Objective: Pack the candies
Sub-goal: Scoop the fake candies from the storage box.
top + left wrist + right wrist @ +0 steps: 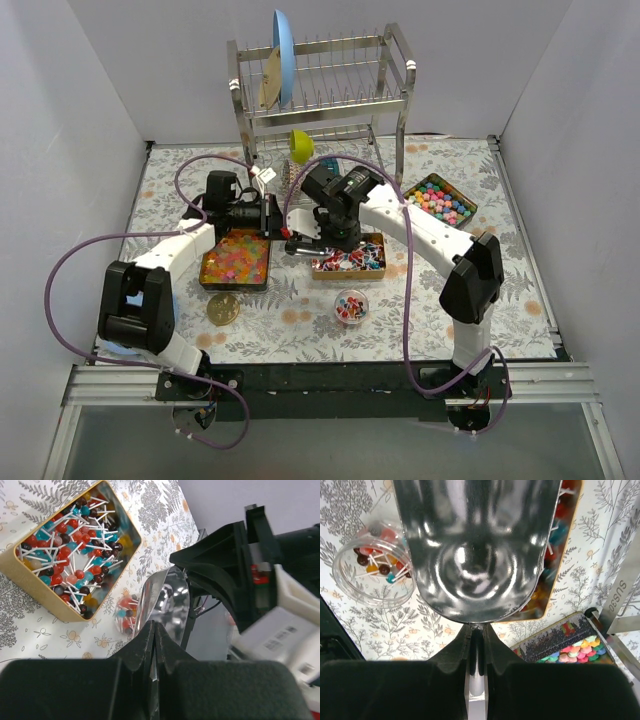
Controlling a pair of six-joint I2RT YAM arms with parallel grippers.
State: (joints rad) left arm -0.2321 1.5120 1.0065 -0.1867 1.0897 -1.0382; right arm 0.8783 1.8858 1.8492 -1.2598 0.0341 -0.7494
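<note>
Left gripper (270, 215) and right gripper (298, 238) are close together above the left end of the middle tin in the top view. Orange-pink gummies (235, 258) fill the left tin (236, 288). Lollipops (350, 262) fill the middle tin (384, 256), whose long side runs left to right. Coloured balls (440, 200) sit in a third tin (472, 210) well off to the right. Toward the front of the table (520, 290) a small clear tub (336, 300) holds only a few lollipops, and a gold disc (223, 310) lies apart from it on the left. I judge the packing barely begun: the tub is part filled and uncovered, and all three tins look full.

From the left wrist, the fingers (132, 652) are pressed together and seem to nip the thin edge of a metal scoop (167, 597), though the contact itself is hard to make out. Beyond it the lollipops in the middle tin lie criss-cross, white sticks pointing every way, with no shared axis.

From the right wrist, the fingers are clamped on the scoop's flat handle. The scoop runs straight away from them, hollow side toward the camera, and carries nothing. Its bowl hangs over the middle tin, with the clear tub just beside it on the left; the sticks in the tub are likewise jumbled. Scooping and tipping are left to do, as I read it.
</note>
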